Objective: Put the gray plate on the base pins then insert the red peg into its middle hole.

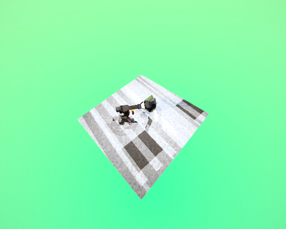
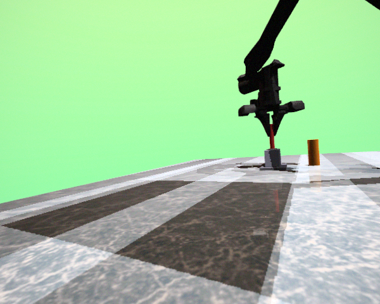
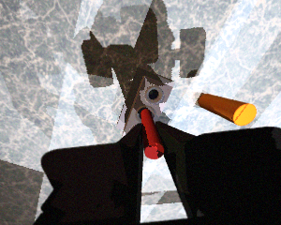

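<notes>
My gripper (image 2: 271, 133) (image 3: 148, 126) is shut on the red peg (image 2: 272, 142) (image 3: 152, 136), which hangs nearly upright below the fingertips. The peg's lower end meets the top of the gray block-like stack (image 2: 270, 158) in the exterior view. In the wrist view that end is at a dark hole in the gray plate (image 3: 164, 89); how deep it is in cannot be told. A second ringed hole (image 3: 153, 95) shows beside it. The plate and base cannot be clearly told apart, and the pins are not plainly visible. A thin flat foot (image 2: 265, 168) shows under the stack.
An orange cylinder (image 1: 132, 112) (image 2: 313, 152) (image 3: 221, 107) stands upright close to the gray stack, on its right in the exterior view and the wrist view. The arm's own base (image 1: 150, 105) stands farther back on the patterned surface (image 1: 168, 123). Dark shadows lie around the stack.
</notes>
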Controlling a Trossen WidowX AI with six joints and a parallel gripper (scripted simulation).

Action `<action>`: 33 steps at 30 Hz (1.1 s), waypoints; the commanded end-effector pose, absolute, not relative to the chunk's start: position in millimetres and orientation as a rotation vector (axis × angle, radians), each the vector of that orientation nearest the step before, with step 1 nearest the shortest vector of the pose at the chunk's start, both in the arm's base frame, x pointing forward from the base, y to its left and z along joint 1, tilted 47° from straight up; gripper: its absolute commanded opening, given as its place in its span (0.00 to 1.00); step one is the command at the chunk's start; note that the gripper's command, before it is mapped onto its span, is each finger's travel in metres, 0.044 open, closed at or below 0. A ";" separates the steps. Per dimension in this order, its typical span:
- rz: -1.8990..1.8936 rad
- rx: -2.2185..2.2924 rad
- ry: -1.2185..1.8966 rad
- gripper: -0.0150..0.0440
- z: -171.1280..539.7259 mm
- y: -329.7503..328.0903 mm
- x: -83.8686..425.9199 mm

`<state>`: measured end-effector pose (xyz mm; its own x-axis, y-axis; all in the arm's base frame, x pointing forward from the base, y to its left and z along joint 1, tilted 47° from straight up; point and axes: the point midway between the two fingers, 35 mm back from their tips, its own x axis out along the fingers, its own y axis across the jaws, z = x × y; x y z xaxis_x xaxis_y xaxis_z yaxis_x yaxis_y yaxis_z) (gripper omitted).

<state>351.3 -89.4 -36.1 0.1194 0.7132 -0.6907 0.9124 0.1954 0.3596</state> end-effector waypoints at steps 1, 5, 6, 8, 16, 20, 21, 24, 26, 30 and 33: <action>-0.301 1.564 1.641 0.25 -36.0 -88.4 351.6; -0.301 1.564 1.641 0.25 -35.5 -86.6 352.9; -0.301 1.564 1.641 0.25 -35.5 -86.3 353.1; -0.301 1.564 1.641 0.25 -35.7 -85.7 353.4; -0.301 1.560 1.644 0.25 -36.1 -86.4 352.5; -0.301 1.560 1.644 0.34 -36.1 -86.4 352.5; -0.301 1.560 1.644 0.39 -36.1 -86.4 352.5; -0.301 1.560 1.644 0.51 -36.1 -86.4 352.5; -0.301 1.560 1.644 0.51 -36.1 -86.4 352.5; -0.301 1.560 1.644 0.51 -36.1 -86.4 352.5; -0.301 1.560 1.644 0.51 -36.1 -86.4 352.5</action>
